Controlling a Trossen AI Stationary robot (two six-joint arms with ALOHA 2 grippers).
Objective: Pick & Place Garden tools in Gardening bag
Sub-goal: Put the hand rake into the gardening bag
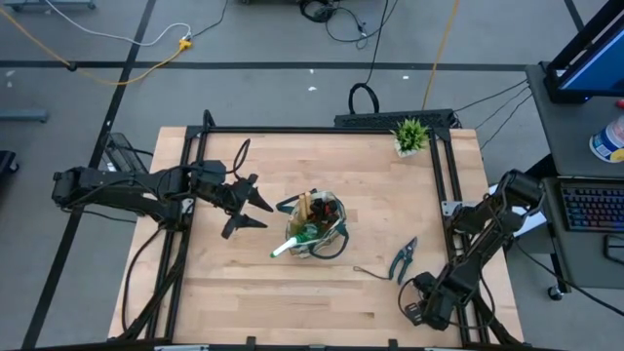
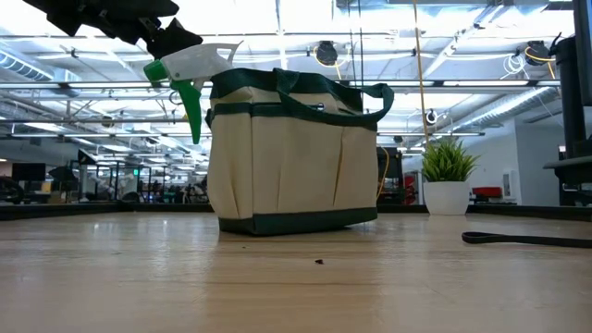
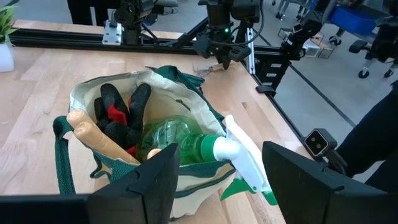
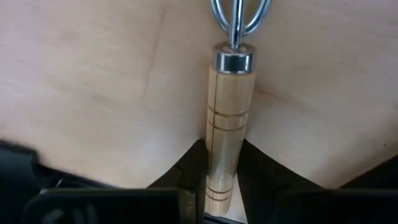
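Two tools differ: the left tool point(image 1: 244, 205) hangs open beside the beige-tan fabric gardening bag point(image 1: 327, 216); the right tool point(image 4: 222, 163) clamps a stiff, light wooden-handled fork-rake point(image 4: 227, 118) by its handle end, against the desk point(image 4: 99, 81).

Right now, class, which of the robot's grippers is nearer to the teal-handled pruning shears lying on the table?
Right. The right gripper sits at the table's near right corner, close to the pruning shears. The left gripper hangs beyond the gardening bag, on the far side from them.
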